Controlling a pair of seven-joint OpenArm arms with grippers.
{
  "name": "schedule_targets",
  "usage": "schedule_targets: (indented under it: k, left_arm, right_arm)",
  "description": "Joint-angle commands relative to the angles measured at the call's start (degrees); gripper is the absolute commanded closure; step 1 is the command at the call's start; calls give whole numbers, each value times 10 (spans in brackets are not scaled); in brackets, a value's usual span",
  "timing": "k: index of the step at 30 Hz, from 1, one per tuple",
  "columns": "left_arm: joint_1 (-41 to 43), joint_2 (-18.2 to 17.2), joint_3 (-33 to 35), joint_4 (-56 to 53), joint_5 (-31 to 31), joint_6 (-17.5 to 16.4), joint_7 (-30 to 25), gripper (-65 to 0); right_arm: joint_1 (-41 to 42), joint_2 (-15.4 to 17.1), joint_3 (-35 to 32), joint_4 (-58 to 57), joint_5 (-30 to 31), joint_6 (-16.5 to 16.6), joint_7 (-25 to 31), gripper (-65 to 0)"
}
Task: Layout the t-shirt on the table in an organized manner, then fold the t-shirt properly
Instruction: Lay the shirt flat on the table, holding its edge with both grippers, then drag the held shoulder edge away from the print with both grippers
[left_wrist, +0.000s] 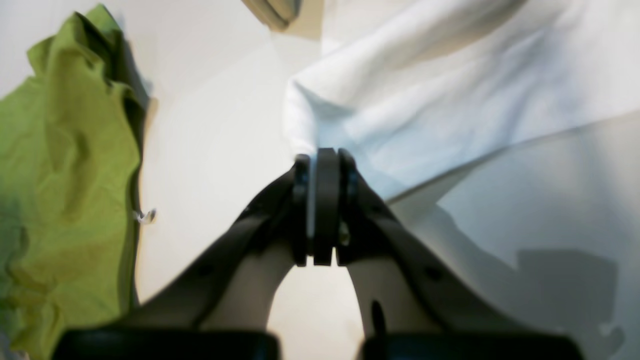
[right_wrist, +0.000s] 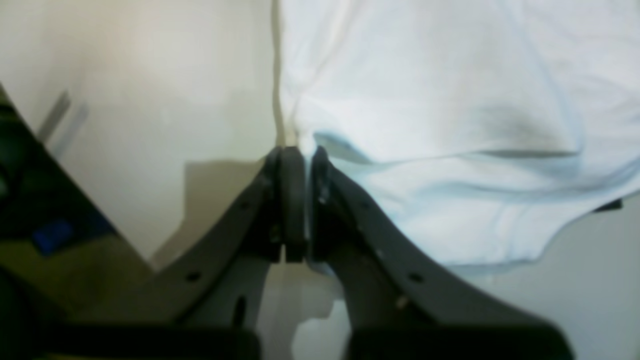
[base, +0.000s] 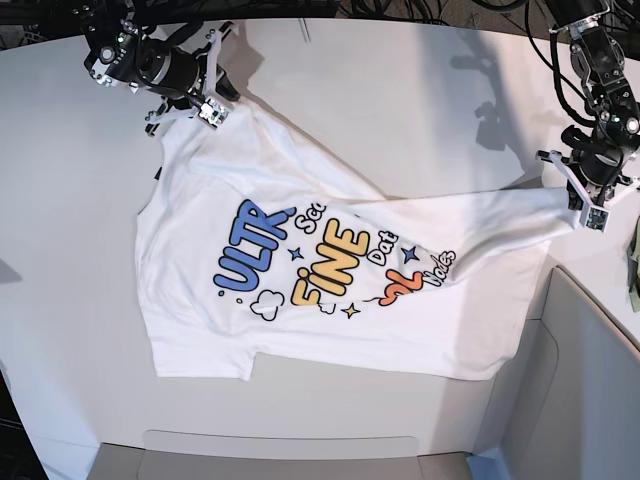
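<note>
The white t-shirt (base: 330, 290) lies print side up on the white table (base: 400, 90), slanted, with a fold across its upper right part. My right gripper (base: 205, 110) at the far left is shut on the shirt's upper left corner; in the right wrist view the gripper (right_wrist: 297, 150) pinches the edge of the white cloth (right_wrist: 425, 100). My left gripper (base: 585, 205) at the right edge is shut on the shirt's stretched right corner; in the left wrist view the gripper (left_wrist: 325, 160) holds a corner of the cloth (left_wrist: 450, 75) well above the table.
A green cloth (left_wrist: 65, 175) lies on the table just beside my left gripper. A grey padded panel (base: 590, 380) runs along the table's near right edge and front. Cables hang behind the far edge.
</note>
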Motion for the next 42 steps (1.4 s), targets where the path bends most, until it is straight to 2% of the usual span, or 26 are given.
schedule_targets:
  k: [1, 6, 9, 11, 16, 19, 26, 30, 36, 42]
  left_arm:
    - [5, -12, -12, 10, -3, 3, -12, 0]
    - [36, -12, -20, 9, -3, 3, -12, 0]
    - [56, -13, -20, 9, -2, 3, -12, 0]
    - [72, -13, -20, 9, -2, 3, -12, 0]
    - [112, -13, -20, 9, -2, 3, -12, 0]
    - [133, -13, -20, 9, -2, 3, -12, 0]
    - [151, -13, -36, 9, -2, 3, -12, 0]
    - [155, -13, -56, 9, -2, 3, -12, 0]
    - [156, -12, -31, 9, -2, 3, -11, 0]
    - [163, -12, -15, 9, -2, 3, 41, 0]
  right_arm:
    - [-5, 14, 4, 10, 4, 4, 9, 0]
    - [-22, 77, 6, 2, 4, 0, 9, 0]
    - [-31, 84, 28, -12, -17, 0, 8, 0]
    - [-31, 72, 45, -25, -57, 0, 8, 0]
    - [-26, 18, 95, -59, -192, 3, 8, 0]
    - [-28, -2, 107, -68, -246, 3, 9, 0]
    - [-73, -2, 113, -53, -252, 3, 9, 0]
    - [-116, -8, 151, -28, -249, 3, 9, 0]
    - [-155, -47, 189, 4, -248, 4, 14, 0]
    - [-157, -63, 194, 5, -248, 4, 14, 0]
